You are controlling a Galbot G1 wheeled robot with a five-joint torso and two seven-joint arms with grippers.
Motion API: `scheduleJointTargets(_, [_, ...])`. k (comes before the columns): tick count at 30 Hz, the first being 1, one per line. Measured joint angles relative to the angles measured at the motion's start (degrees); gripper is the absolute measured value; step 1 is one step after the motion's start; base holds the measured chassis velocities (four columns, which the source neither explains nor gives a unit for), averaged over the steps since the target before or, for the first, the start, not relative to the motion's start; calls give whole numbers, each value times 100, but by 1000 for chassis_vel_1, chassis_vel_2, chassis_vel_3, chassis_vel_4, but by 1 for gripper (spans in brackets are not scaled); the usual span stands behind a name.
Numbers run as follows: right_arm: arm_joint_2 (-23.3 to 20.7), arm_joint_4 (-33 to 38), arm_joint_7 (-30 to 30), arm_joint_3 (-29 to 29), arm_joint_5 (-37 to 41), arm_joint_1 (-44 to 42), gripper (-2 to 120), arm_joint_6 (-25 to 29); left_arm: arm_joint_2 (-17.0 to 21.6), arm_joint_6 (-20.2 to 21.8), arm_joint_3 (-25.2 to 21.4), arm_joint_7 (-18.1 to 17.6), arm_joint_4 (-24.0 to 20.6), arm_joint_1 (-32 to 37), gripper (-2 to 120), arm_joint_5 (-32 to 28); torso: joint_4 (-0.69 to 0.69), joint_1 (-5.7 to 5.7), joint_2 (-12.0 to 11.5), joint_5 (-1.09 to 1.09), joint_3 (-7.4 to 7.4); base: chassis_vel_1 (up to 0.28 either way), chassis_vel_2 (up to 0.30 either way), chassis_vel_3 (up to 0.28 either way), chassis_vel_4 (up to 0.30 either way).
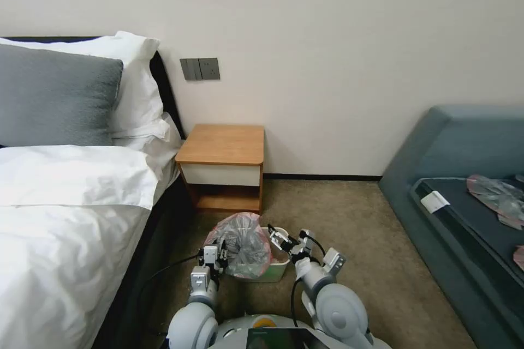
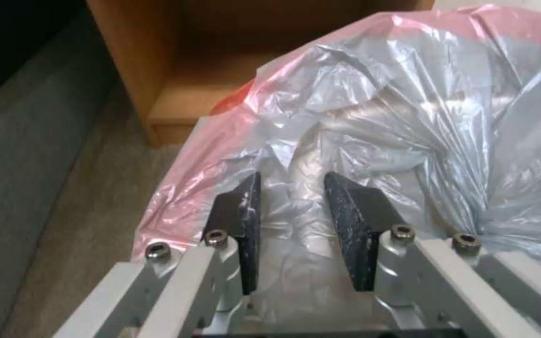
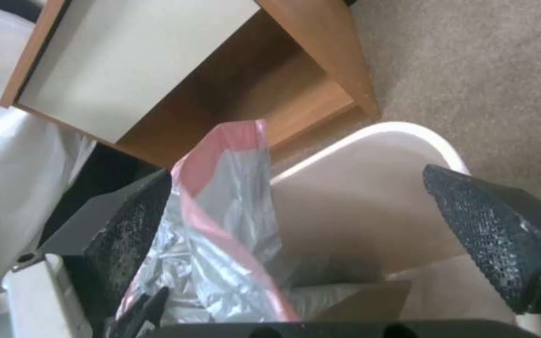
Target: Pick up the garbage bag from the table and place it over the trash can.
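**Garbage bag bunched over the left half of the trash can, both grippers at its edges**

The garbage bag [image 1: 242, 245] sat on the floor-level trash can [image 1: 277, 268], not on the table [image 1: 224, 144]. It was puffed up in a crinkled grey dome with its pink-red rim showing along the top and left side. It covered the left part of the bin; the cream rim and inside at the right lay uncovered.

Left to right in the head view: a bed [image 1: 65, 218] with white sheets and a grey pillow [image 1: 54, 95] took up the left side, its dark frame close beside the left arm. The left gripper [image 1: 216, 256] was at the bag's left flank. In the left wrist view, the left gripper [image 2: 292, 216] had its fingers parted, a fold of the bag's plastic [image 2: 371, 117] lying between the pads without being pinched. The table stood just behind the bin, against the wall, its top bare and its low shelf [image 1: 228, 203] open toward the robot. The right gripper [image 1: 284, 241] hung over the bin's exposed right side. In the right wrist view its fingers [image 3: 496, 234] were spread wide, the bag's rim [image 3: 227, 188] resting against one pad and the bin's white inside [image 3: 358, 188] between the two. At far right was a blue-grey sofa [image 1: 464, 174] carrying flat grey-pink plastic pieces [image 1: 499, 196], well apart from the bin. Brown carpet [image 1: 338, 212] lay between.
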Motion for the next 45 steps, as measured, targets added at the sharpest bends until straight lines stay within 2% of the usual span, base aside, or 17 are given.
scheduleJointTargets(13, [92,70,-29,-25,-93,-88,100,39,153,250,114,-51,110,-185,28,-194,0,0,0,0,0,0,0,0,0])
scheduleJointTargets(24, [222,84,-102,70,-222,-272,100,65,261,753,254,-388,306,-635,27,-780,0,0,0,1,0,0,0,0,0])
scheduleJointTargets(32, [253,129,-107,169,-229,-334,100,69,271,854,342,-546,428,-802,27,-1044,1,0,0,2,0,0,0,0,0])
scheduleJointTargets(34, [267,148,-108,191,-228,-339,100,71,272,854,360,-591,458,-829,23,-1082,1,0,0,2,-1,0,0,0,0])
scheduleJointTargets(38, [286,174,-108,209,-226,-325,100,76,272,793,368,-607,464,-816,9,-1155,0,0,0,1,-1,0,0,0,0])
scheduleJointTargets(41, [287,215,-108,214,-227,-318,100,76,272,684,365,-612,466,-777,7,-1164,0,0,0,0,-1,0,0,0,0])
scheduleJointTargets(42, [283,265,-114,219,-233,-311,100,77,272,502,360,-602,477,-737,7,-1165,0,0,0,1,-1,0,0,0,0])
scheduleJointTargets(43, [283,265,-114,219,-233,-311,100,77,272,502,360,-602,477,-737,7,-1165,0,0,0,1,-1,0,0,0,0])
scheduleJointTargets(45, [261,383,-143,230,-258,-303,100,73,280,-31,344,-485,523,-637,7,-1121,0,0,0,-2,0,0,0,0,0])
